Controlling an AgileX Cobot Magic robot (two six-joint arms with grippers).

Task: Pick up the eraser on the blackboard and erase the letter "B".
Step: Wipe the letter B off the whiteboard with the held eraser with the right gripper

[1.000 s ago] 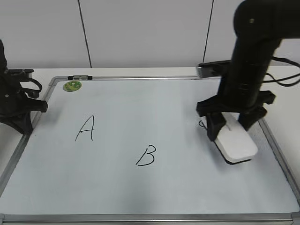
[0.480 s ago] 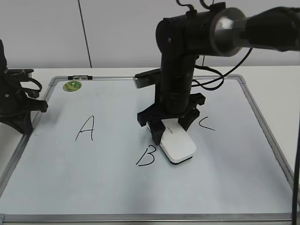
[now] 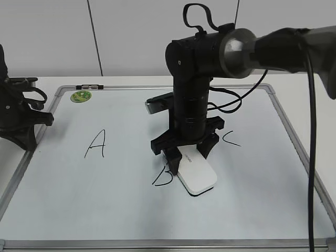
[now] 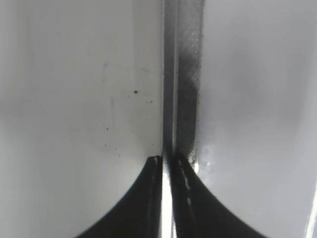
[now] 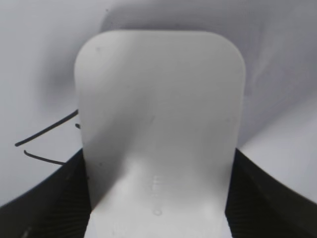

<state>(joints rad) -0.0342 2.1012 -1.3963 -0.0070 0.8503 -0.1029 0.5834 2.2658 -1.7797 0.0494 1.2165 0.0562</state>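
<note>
My right gripper (image 3: 188,155) is shut on the white eraser (image 3: 196,175), which rests flat on the blackboard (image 3: 252,199). The eraser fills the right wrist view (image 5: 158,124) between the two black fingers. The letter "B" (image 3: 160,178) lies just left of the eraser; the arm and eraser cover its upper right part. Two strokes of it show in the right wrist view (image 5: 47,130). My left gripper (image 4: 167,161) is shut and empty over the board's left frame edge, at the far left of the exterior view (image 3: 23,118).
The letter "A" (image 3: 95,144) is at the left and the "C" (image 3: 231,139) right of the arm. A round green magnet (image 3: 81,96) sits near the board's top left corner. The silver frame (image 3: 168,243) runs along the near edge.
My right gripper has carried the eraser leftwards across the board from beside the "C" to the right edge of the "B". The left arm has not moved.
</note>
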